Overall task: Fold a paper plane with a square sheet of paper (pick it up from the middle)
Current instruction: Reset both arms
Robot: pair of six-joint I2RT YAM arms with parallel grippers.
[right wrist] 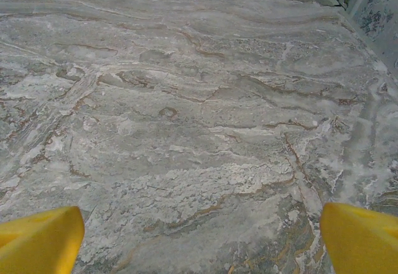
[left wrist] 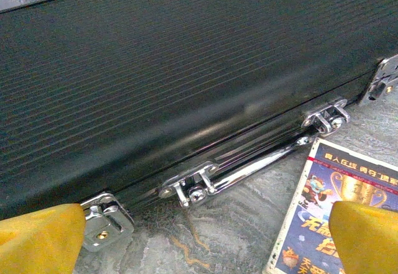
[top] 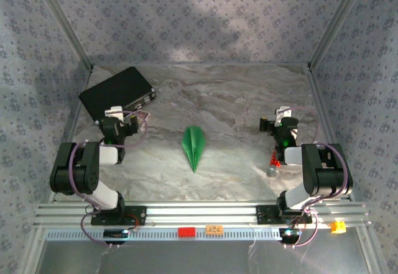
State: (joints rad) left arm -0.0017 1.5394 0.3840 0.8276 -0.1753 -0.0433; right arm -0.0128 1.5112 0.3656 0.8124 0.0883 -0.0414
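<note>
Paper plane (top: 194, 148): bright-green dart with a centre crease, lying flat mid-table (top: 236, 94), long point toward the arm bases, well apart from both grippers. Left gripper (left wrist: 202, 240): yellow fingers spread wide, holding nothing, facing the black case (left wrist: 186, 69), with a printed card (left wrist: 329, 212) beside it. Right gripper (right wrist: 199, 240): fingers spread wide, holding nothing, over marbled tabletop; small red item (top: 273, 160) near its arm.
</note>
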